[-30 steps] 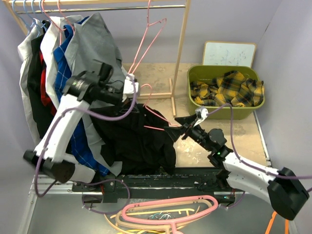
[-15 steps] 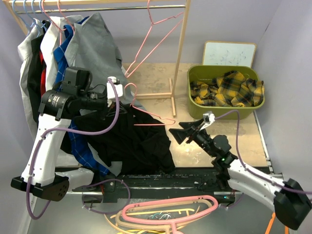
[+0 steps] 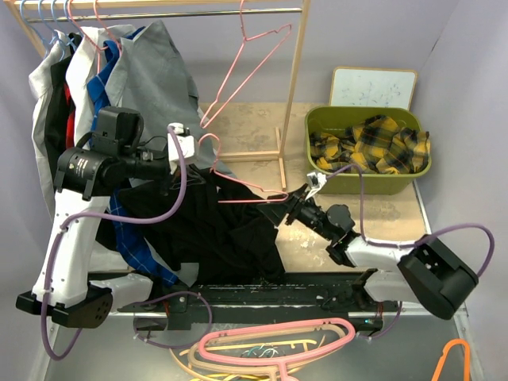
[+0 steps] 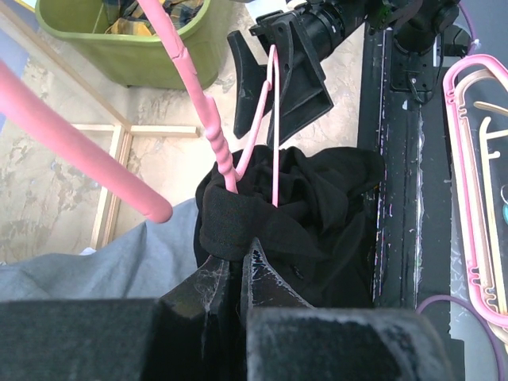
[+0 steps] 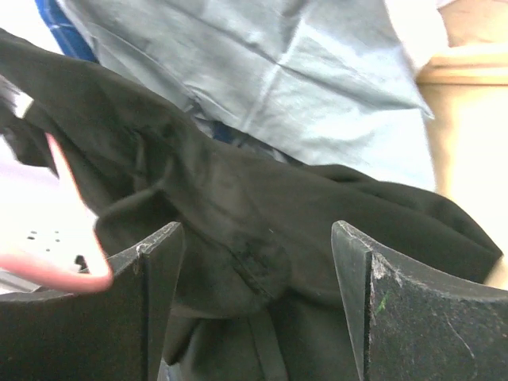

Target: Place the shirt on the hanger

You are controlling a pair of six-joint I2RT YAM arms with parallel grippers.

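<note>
- The left gripper sits at the bottom edge — jaws pinched together on a fold of the shirt.
- The hanger rises pink out of that bunched cloth.
- Its thin wire reaches the right gripper, passing between the spread fingers.
- The green bin is at top left.

I'm working in a robot test cell, a lab setup and not a home or a shop. Bare lilac walls box in a scuffed beige tabletop. At the bottom of the overhead view, two white-and-black robot arms are bolted to a black rail, with purple cables looping loose along them. The props look staged: a bare wooden garment rack with hung clothes at upper left, a green bin of plaid cloth at right, and a small whiteboard leaning on the wall behind it. Spare hangers lie piled at the bottom edge.
</note>
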